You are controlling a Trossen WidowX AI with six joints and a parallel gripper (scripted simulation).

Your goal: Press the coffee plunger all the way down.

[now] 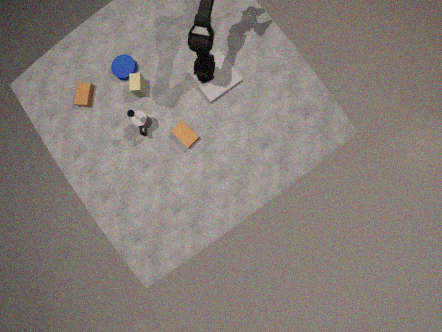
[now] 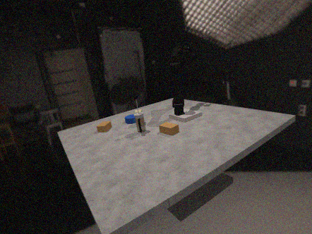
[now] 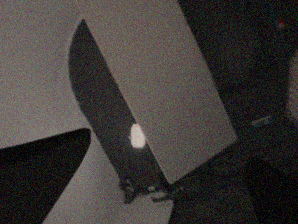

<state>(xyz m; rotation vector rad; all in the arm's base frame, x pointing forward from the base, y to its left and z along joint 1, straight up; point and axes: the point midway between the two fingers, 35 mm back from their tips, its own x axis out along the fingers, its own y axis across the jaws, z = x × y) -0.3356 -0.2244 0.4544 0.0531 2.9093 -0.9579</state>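
The coffee press (image 1: 139, 119) (image 2: 140, 124) stands upright, a small pale cylinder with a dark handle (image 1: 143, 131) (image 2: 140, 125). Its plunger is up: a thin rod (image 2: 137, 106) rises above the lid, with a black knob (image 1: 131, 113) on top. My gripper (image 1: 204, 78) (image 2: 179, 113) is open and empty. It is out of sight beyond the top edge of the top view and not touching the press. In the wrist view one dark finger shows at lower left; the other is hard to tell from the dark background. The press does not show there.
An orange block (image 1: 185, 134) (image 2: 169, 128) lies right of the press, another (image 1: 83, 94) (image 2: 104, 127) to its left. A blue disc (image 1: 124, 66) (image 2: 130, 119) and a pale yellow block (image 1: 135, 82) stand behind it. The pale slab (image 1: 215, 93) (image 2: 187, 117) is below my arm's base.
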